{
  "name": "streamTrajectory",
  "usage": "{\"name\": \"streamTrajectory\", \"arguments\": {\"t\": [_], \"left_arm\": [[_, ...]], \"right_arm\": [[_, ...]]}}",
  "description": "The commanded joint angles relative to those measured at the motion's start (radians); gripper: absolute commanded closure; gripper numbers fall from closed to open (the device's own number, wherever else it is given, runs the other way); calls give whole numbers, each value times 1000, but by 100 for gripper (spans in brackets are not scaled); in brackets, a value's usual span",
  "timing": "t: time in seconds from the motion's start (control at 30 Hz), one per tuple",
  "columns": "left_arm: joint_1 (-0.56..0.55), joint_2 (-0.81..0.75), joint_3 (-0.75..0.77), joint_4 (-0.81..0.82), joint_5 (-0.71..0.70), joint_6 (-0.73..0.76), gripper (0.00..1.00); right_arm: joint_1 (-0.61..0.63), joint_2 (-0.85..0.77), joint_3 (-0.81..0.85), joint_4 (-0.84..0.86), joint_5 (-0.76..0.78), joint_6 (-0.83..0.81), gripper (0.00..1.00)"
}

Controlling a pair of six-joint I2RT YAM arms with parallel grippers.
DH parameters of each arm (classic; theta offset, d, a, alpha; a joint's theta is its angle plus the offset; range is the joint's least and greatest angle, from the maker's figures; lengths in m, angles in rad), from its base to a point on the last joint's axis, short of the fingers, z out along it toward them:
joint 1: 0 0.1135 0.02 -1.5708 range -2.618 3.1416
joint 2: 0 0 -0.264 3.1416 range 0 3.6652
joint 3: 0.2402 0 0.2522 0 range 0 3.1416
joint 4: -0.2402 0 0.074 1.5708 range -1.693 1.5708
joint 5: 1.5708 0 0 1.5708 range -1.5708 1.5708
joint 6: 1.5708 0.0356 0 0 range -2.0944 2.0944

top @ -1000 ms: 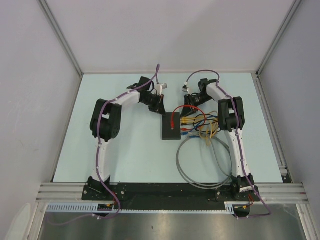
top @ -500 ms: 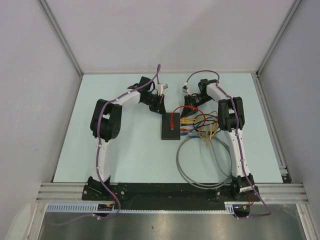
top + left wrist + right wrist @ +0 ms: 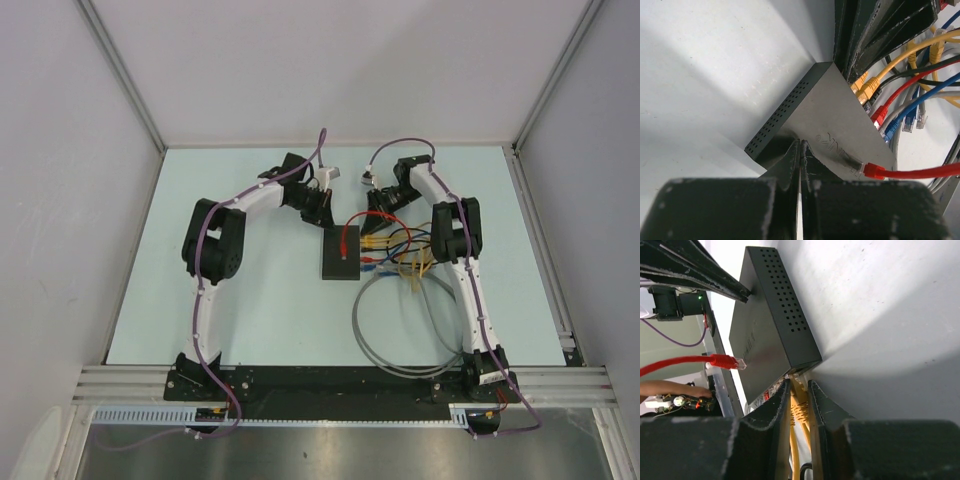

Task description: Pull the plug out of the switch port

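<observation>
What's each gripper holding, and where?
Right gripper clamps the yellow cable plug by its sides, at the corner port of the flat matte-black switch box. Left gripper: shut, empty.

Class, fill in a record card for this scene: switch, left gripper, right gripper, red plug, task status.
switch: flat black box, cables along its right edge
left gripper: shut, tips at the switch's edge
right gripper: shut on yellow plug, seated in the switch
red plug: lying loose on the switch's top
task status: yellow plug not yet pulled
</observation>
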Motion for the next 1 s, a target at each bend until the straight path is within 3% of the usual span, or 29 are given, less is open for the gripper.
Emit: {"name": "streamTrajectory", "arguments": {"t": [0.0, 0.23, 0.5, 0.7, 0.97], "left_arm": [[-15, 42, -24, -60, -156, 71, 100], [-15, 46, -21, -60, -150, 74, 100], [-15, 46, -19, -63, -152, 78, 100], [-18, 40, -27, -60, -144, 86, 100], [-18, 40, -27, -60, -141, 86, 100]], "right_arm": [[27, 1, -80, -21, 148, -89, 100], [7, 49, 73, 10, 168, -32, 100], [22, 3, -65, -38, 159, -98, 100], [-4, 24, 32, 19, 171, -35, 100], [9, 4, -23, -44, 199, -110, 100]]}}
